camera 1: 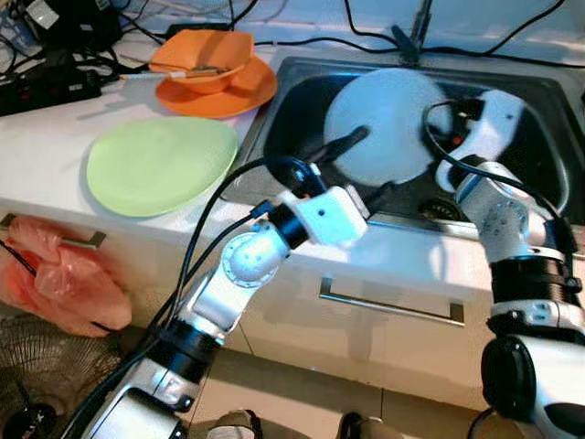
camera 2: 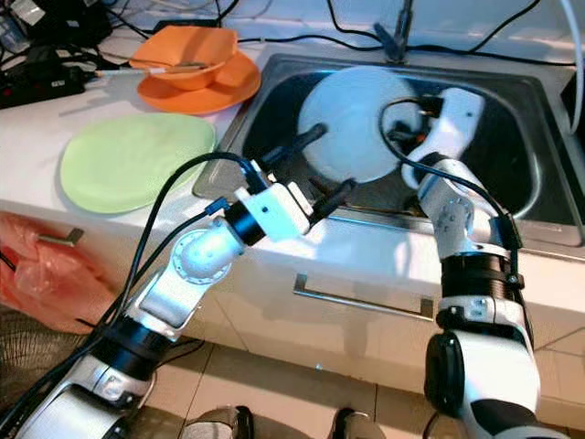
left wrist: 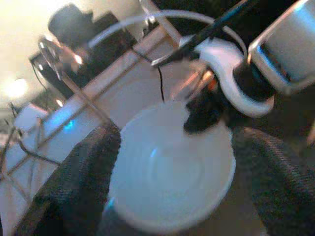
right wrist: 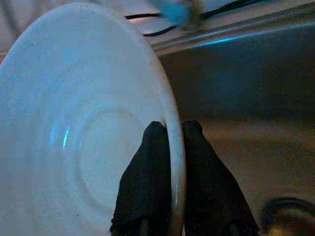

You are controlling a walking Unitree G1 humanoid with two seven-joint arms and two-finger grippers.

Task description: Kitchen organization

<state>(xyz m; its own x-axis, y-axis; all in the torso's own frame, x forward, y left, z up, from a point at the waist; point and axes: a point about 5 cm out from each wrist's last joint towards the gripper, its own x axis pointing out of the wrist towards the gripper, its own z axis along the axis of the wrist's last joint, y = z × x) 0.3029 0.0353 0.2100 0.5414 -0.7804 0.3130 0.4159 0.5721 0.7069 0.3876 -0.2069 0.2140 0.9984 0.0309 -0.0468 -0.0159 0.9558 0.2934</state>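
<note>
A white plate (camera 1: 384, 123) is held tilted on edge above the dark sink (camera 1: 548, 137), its face turned toward the robot. Its rim is gripped by the right pincer (right wrist: 170, 147), whose two black fingers (right wrist: 147, 182) are pressed against either side of the rim, as seen in the right wrist view. The left pincer (camera 1: 361, 165) is stretched out over the near edge of the sink with its fingers spread wide apart and nothing between them; one finger (camera 1: 343, 144) is seen lying across the plate's left part, though contact cannot be told. On the white table (camera 1: 55, 146) to the left of the sink, a pale green plate (camera 1: 160, 165) is laid flat. Behind it, an orange bowl (camera 1: 206, 59) is set on an orange plate (camera 1: 228, 96).
</note>
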